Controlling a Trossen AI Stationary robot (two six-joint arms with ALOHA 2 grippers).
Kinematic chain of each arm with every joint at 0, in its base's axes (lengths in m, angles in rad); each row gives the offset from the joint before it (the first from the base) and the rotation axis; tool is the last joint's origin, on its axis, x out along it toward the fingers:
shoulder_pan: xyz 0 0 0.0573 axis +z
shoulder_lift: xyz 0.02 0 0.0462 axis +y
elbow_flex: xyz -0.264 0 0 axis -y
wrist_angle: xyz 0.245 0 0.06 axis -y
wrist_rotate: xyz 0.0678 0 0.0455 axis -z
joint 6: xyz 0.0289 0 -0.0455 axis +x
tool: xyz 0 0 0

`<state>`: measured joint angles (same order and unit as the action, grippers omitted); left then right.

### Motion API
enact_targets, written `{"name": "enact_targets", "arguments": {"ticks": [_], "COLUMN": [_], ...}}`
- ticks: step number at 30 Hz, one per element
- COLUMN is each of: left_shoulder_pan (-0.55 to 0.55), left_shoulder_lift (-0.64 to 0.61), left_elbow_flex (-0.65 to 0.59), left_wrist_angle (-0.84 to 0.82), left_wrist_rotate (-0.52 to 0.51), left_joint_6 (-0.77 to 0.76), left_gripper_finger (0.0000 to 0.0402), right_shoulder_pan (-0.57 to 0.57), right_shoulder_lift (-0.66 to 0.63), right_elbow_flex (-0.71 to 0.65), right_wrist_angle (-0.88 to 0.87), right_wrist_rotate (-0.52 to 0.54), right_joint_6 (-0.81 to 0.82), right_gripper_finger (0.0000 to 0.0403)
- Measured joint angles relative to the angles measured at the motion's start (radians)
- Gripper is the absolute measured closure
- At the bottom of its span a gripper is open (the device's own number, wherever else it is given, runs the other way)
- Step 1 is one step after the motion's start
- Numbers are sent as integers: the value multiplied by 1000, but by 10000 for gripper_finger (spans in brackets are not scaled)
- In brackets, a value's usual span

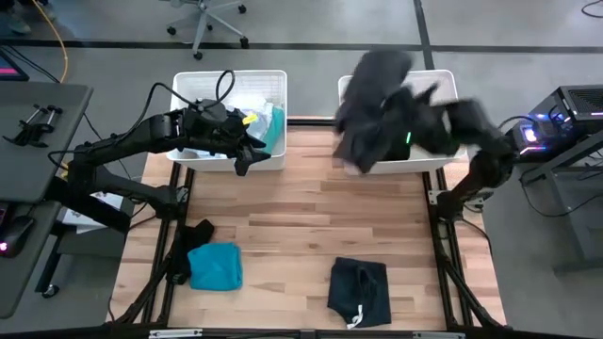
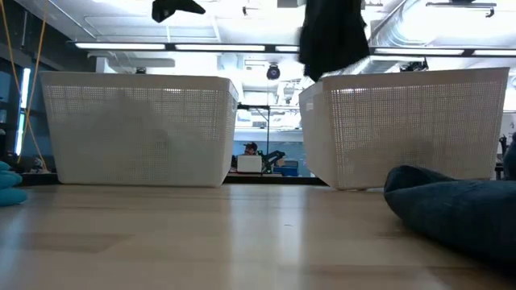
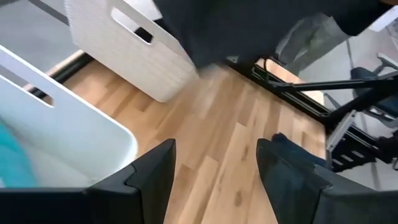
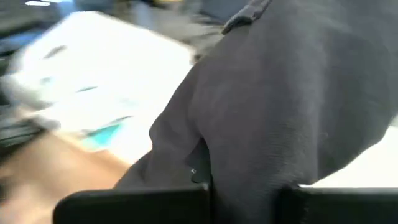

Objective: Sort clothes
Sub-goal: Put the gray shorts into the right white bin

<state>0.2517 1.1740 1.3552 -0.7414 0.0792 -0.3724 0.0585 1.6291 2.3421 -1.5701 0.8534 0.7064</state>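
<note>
My right gripper [image 1: 407, 121] is shut on a dark grey garment [image 1: 369, 108], held above the left wall of the right white basket [image 1: 443, 85]. In the low view the garment [image 2: 332, 36] hangs over that basket's rim. My left gripper [image 1: 247, 155] is open and empty at the near right corner of the left white basket [image 1: 203, 85], which holds teal and white clothes [image 1: 271, 122]. A teal garment [image 1: 215, 266], a black one [image 1: 193, 235] and a navy one [image 1: 360, 290] lie flat on the table. My right gripper pinches a bunched part of the dark grey garment [image 4: 249, 180] between its two fingers. The cloth covers the fingers, so which part or how many layers cannot be told. The garment is lifted clear and hangs slack below and beside the gripper.
The two lattice baskets stand side by side at the table's far edge with a gap between them. Bare wood [image 1: 301, 226] lies between the baskets and the garments near the front edge. Equipment stands beyond the table's left and right edges.
</note>
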Motion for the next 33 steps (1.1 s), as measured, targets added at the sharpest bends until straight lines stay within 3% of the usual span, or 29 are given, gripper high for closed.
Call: {"name": "enact_targets", "arguments": {"ticks": [7,11,15,20,25,29,33], "left_shoulder_pan": [-55,-78,-100,-124,-145,-158,-165], "left_shoulder_lift": [0,0,0,0,0,0,0], "left_elbow_flex": [0,0,0,0,0,0,0], "left_wrist_angle": [0,0,0,0,0,0,0], "left_wrist_rotate": [-7,-32,-74,-115,-121,-121,-121], "left_joint_6": [-33,-44,-69,-106,-124,-124,-114], "left_gripper_finger": [190,190,190,190,190,190,190], "right_shoulder_pan": [-397,-576,-691,-756,-764,-744,-732], "right_shoulder_lift": [-90,-106,-104,-103,-102,-103,-106], "right_elbow_flex": [-101,-213,-413,-745,-1009,-1113,-1117], "right_wrist_angle": [-3,-2,5,69,258,325,320], "right_wrist_rotate": [-3,-208,-432,-511,-691,-763,-844], "right_joint_6": [-192,-249,-270,-273,-287,-248,-225], "right_gripper_finger": [398,398,398,397,384,367,322]}}
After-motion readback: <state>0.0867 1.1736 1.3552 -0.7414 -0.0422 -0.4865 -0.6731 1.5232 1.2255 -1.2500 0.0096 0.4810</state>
